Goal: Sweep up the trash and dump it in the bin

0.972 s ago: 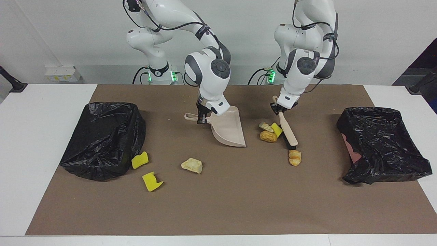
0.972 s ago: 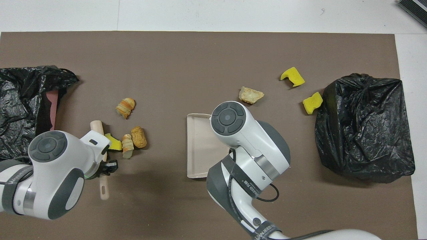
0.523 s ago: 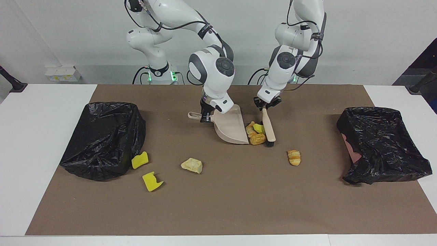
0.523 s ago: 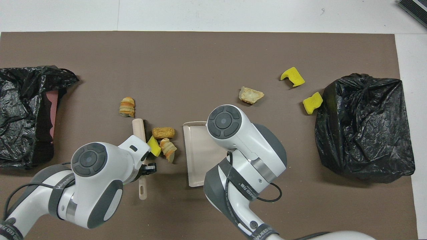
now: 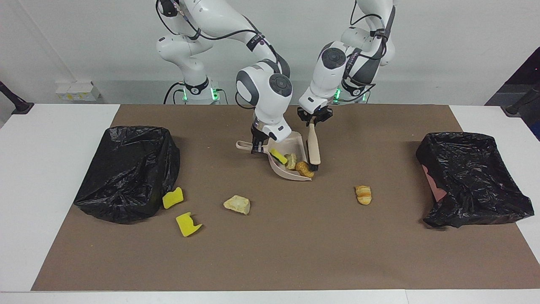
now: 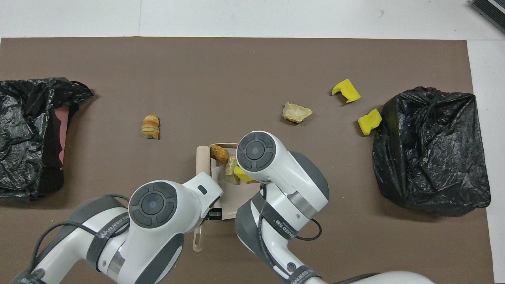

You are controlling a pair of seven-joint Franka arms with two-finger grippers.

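My right gripper (image 5: 255, 146) is shut on the handle of the beige dustpan (image 5: 298, 142), which rests mid-mat. Three pieces of trash lie in the pan: a yellow sponge piece (image 5: 278, 155), a pale chunk (image 5: 291, 160) and a golden-brown lump (image 5: 304, 169). My left gripper (image 5: 311, 121) is shut on the beige brush (image 5: 313, 147), whose head stands at the pan's mouth. In the overhead view the brush (image 6: 202, 157) lies along the dustpan's (image 6: 229, 195) edge, with the lump (image 6: 219, 154) and sponge piece (image 6: 242, 174) showing beside the right arm.
A striped bread lump (image 5: 363, 194) lies toward the left arm's end. A pale chunk (image 5: 237, 204) and two yellow sponge pieces (image 5: 173, 197) (image 5: 187, 223) lie toward the right arm's end. Black-bagged bins (image 5: 126, 169) (image 5: 472, 177) stand at either end of the mat.
My left gripper dragged the brush toward the dustpan, pushing three pieces into it. The striped bread lump stayed where it was. The dustpan shifted slightly toward the brush.
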